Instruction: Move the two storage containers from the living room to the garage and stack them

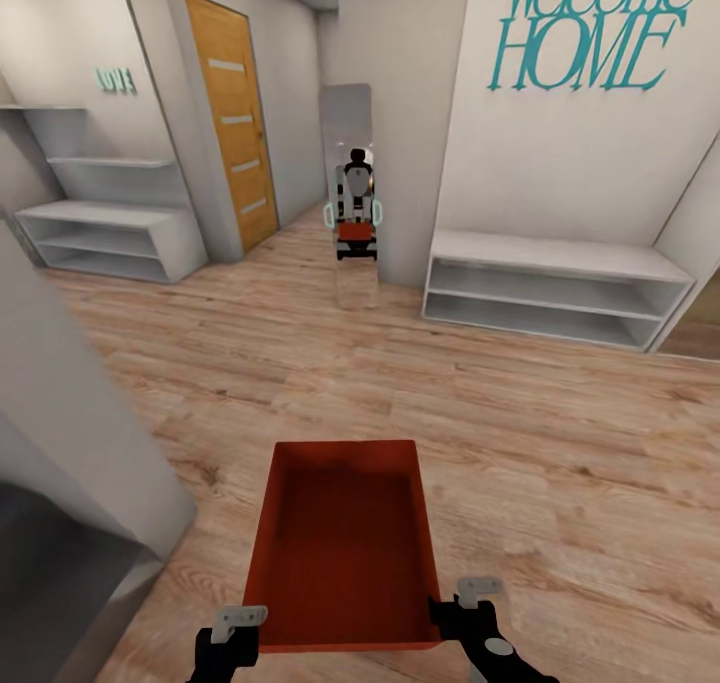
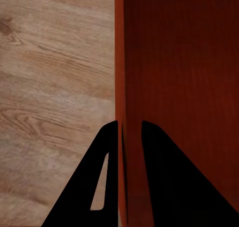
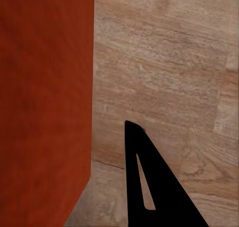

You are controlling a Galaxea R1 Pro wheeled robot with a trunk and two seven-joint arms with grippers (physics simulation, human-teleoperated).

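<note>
Over the wood floor [image 1: 520, 413] of a hallway with white shelves [image 1: 555, 288] and a mirror [image 1: 350, 178], one orange-red bin [image 1: 345, 553] is carried low before the robot. Left gripper [image 2: 130, 130] pinches its left wall; right gripper [image 1: 455, 613] sits at its right wall, grip unclear.

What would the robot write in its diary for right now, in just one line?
carrying: storage container | left gripper: clamped on its wall | right gripper: at other wall, grip unclear | place: hallway, wood floor | ahead: mirror
</note>
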